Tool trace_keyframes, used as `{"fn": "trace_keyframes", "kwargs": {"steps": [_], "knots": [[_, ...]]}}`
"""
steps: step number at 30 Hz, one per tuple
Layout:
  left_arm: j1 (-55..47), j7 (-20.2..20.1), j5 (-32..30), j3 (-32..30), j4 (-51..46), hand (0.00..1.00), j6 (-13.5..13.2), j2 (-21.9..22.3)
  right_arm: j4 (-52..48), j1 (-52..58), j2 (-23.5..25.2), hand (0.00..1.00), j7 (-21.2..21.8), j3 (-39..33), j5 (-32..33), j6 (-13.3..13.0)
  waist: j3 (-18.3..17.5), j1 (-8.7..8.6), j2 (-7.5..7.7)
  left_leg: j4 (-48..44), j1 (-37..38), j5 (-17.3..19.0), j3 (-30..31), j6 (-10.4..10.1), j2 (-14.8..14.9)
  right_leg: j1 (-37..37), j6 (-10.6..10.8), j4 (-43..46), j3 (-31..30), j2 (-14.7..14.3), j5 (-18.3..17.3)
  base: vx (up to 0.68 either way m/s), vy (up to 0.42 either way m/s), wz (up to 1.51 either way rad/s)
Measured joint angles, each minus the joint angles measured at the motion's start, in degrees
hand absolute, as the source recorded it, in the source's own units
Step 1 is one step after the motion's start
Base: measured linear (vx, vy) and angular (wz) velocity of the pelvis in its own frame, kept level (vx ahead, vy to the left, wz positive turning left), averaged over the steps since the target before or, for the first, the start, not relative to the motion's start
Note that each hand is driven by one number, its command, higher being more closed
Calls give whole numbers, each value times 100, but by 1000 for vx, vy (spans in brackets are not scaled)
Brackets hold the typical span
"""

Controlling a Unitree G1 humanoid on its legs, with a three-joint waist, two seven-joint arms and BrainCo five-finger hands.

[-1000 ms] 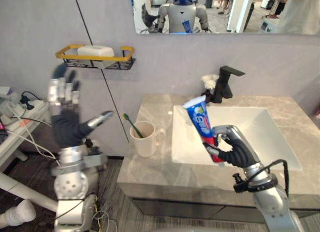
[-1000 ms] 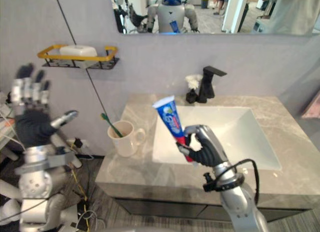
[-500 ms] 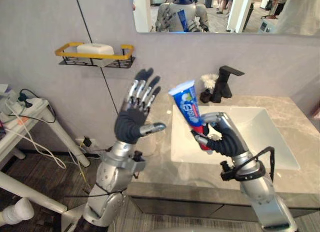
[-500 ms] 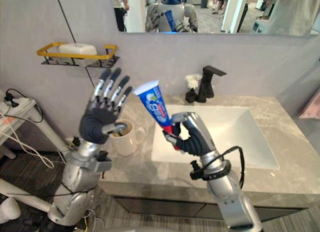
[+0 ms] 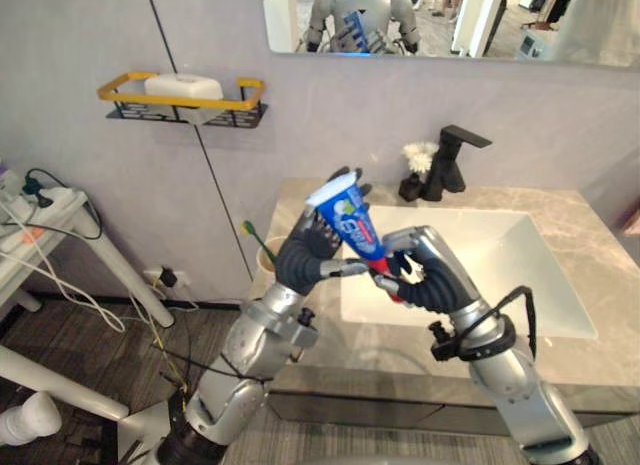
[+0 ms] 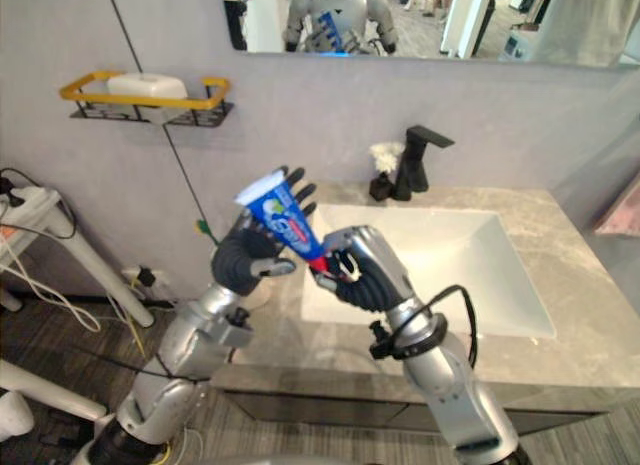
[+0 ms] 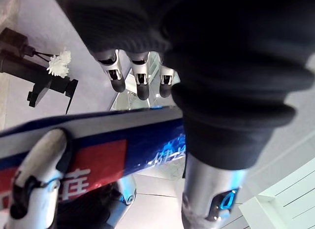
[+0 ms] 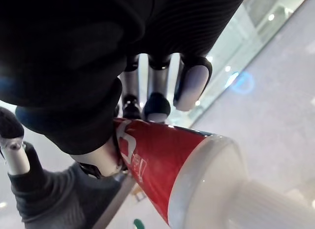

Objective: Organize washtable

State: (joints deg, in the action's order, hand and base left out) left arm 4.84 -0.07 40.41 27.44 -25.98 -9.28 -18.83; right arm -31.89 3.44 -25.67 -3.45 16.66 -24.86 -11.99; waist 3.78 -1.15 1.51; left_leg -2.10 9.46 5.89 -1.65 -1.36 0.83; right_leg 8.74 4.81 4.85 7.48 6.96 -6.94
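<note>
Got tube (image 5: 352, 225) gripped in right hand (image 5: 430, 280), centre of frame, fingers curled round the red cap end. Crimped end tilted up and left, held in the air over the front of the counter (image 5: 600, 335).

Got left hand (image 5: 305, 255) right up against the tube's blue upper half, with fingers straight behind it, thumb out in front lower down, nothing clasped. Can't tell for sure whether touching; in the left wrist view, touching or very nearly.

Reads as a right-to-left handover, probably bound for the cup (image 5: 269, 251) at centre left. Cup mostly hidden behind the left hand, with a green toothbrush (image 5: 250, 231) sticking out.

To do it well:
- Wrap left fingers and thumb across the flat blue faces, above the right fingers, not on the crimp edge.
- Confirm a firm hold before loosening the right.
- Go easy on pressure: soft tube, likely to buckle or slide.
- Keep the tilt steady through the swap.

Around:
- sink (image 5: 520, 247) right of centre
- black tap (image 5: 455, 160) and a small white flower (image 5: 418, 157) beside it, above and right of centre
- yellow-rimmed shelf (image 5: 235, 97) with soap (image 5: 183, 85) at upper left
- mirror (image 5: 450, 20) along the top
- side table (image 5: 40, 220) with cables at far left

In the way: left forearm across the line to the cup, and the toothbrush leaning in the cup, easy to knock on the way in
</note>
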Motion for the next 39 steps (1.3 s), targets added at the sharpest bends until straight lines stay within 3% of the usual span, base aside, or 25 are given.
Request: {"fn": "trace_keyframes", "kwargs": {"steps": [8,24,25,39], "knots": [[141,8,91,175,209,100,15,-74,437,-105,-66,100,57,189,-20,8,55,-95,21,9,1,0,-9,0,0,-5,-2,-2,-6,-1,2,-8,-3,0],[151,9,169,214,400,100,85,85,869,-80,56,100,121,272,-111,-50,102,-117,-33,11,-3,0,-22,0,9,-13,-5,-12,-16,-6,7,-12,-5,0],[151,9,169,215,400,100,86,91,869,-80,57,0,120,272,-151,-51,103,-116,-32,12,-3,0,-25,0,9,-15,-7,-12,-18,-6,9,0,0,0],[554,152,-68,113,393,100,104,240,675,54,225,0,-154,-229,-406,-39,115,-118,-21,16,-1,2,-299,1,21,-109,-1,-115,-290,-36,157,-27,-4,-10]]}}
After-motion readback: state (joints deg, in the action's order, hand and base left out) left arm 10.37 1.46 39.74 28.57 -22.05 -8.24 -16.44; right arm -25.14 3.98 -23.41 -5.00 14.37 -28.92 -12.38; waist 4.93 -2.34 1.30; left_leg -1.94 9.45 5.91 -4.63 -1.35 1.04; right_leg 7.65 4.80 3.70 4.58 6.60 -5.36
